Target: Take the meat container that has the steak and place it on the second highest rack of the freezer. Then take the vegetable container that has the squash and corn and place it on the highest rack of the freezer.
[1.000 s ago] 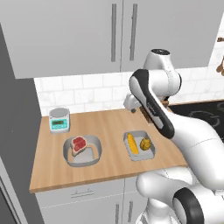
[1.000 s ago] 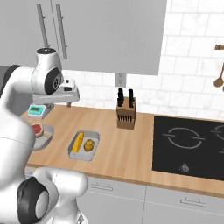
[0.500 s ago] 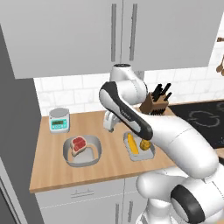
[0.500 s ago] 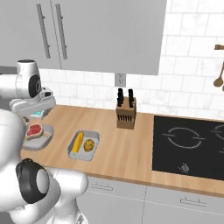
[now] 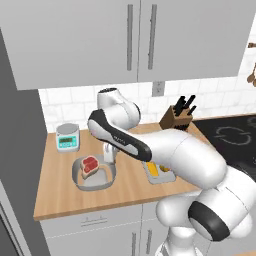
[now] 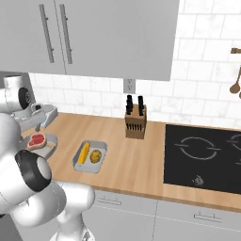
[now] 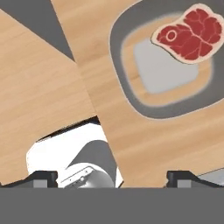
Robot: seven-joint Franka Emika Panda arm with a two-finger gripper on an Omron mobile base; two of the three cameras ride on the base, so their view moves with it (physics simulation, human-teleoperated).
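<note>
**Hand over the meat container, nothing gripped yet**

- Meat container (image 5: 95, 173): grey rounded tray, flat on the wooden surface (image 5: 60, 192), left-centre of the left base view. In the hand view it sits upper right.
- Steak (image 7: 191, 33) lies off-centre in the tray, against the rim toward the upper right of the hand view; the rest of the floor is bare. Its long axis runs across that frame, tipped up to the right, bone-eye end pointing left.
- The tray itself looks slightly longer across the hand view than up it; a rim grasp on a long side looks workable, in my judgement.
- Hand (image 5: 109, 154): just above the tray's right rim in the left base view, pointing down, apparently lining up for the pick. Fingertips (image 7: 43, 177) sit wide apart at the bottom corners of the hand view, nothing between them.
- Vegetable container (image 6: 90, 156): corn and squash side by side, resting on the surface to the right of the meat tray, apart from it; second in order, so left alone.
- Scale (image 5: 67, 137) and knife block (image 6: 136, 121) behind.
</note>
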